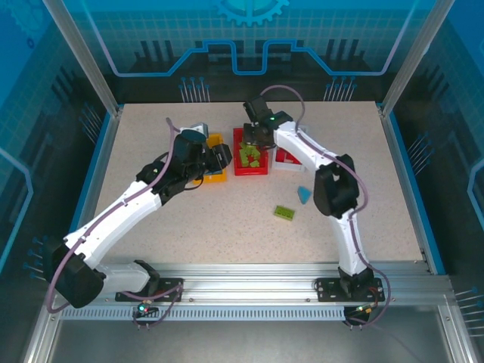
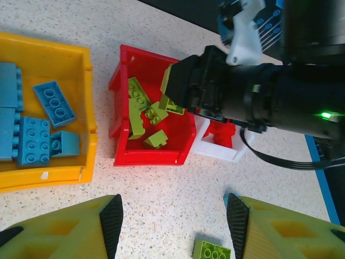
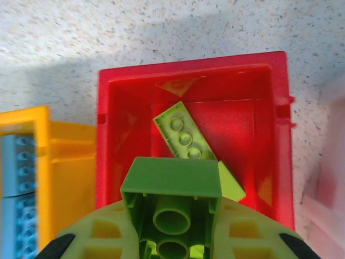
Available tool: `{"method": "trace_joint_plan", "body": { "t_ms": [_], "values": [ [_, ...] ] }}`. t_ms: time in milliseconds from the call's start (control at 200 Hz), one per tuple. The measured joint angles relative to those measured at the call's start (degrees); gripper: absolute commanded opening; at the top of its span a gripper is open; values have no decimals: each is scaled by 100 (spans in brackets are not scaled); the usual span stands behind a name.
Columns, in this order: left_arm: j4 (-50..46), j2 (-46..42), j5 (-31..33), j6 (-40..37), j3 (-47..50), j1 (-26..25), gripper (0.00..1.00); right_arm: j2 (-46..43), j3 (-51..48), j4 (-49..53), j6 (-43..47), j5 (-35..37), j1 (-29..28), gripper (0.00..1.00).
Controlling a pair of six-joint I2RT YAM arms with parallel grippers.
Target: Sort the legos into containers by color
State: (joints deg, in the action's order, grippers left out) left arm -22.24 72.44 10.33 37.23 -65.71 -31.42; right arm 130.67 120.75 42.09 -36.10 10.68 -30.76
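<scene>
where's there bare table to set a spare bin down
Free: table right of the white bin; front middle, left of the loose green lego. Crowded: the bin row, yellow bin to red bin, with left gripper and right gripper over it.

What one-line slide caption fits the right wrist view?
Right hand holds a green lego above the red bin, beside the yellow-orange bin of blue legos.

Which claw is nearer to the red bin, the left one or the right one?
Right. The right claw hangs over the red bin, gripping a green lego; the left claw is beside it, nearer the yellow bin.
</scene>
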Motion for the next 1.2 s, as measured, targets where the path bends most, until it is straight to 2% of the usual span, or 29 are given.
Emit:
{"method": "trace_joint_plan", "body": {
  "t_ms": [195,340,535,750,895,1046,1201],
  "values": [
    [13,0,-11,37,92,20,57,975,1226,697,184,85,0,35],
    [33,0,-37,37,188,20,58,1154,1545,966,273,72,-7,47],
    [68,2,-254,42,328,20,57,933,1331,999,297,109,-83,51],
    [225,105,-496,114,328,-72,57,-199,678,979,293,282,-216,50],
    [369,527,-638,173,306,-472,58,-1746,-758,529,264,546,-219,50],
    [463,1364,-776,166,-59,-1023,60,-3871,-3252,-186,170,774,-149,54],
    [544,2465,-848,-39,-898,-1541,64,-5805,-5495,-505,7,782,455,57]
  ]
}}
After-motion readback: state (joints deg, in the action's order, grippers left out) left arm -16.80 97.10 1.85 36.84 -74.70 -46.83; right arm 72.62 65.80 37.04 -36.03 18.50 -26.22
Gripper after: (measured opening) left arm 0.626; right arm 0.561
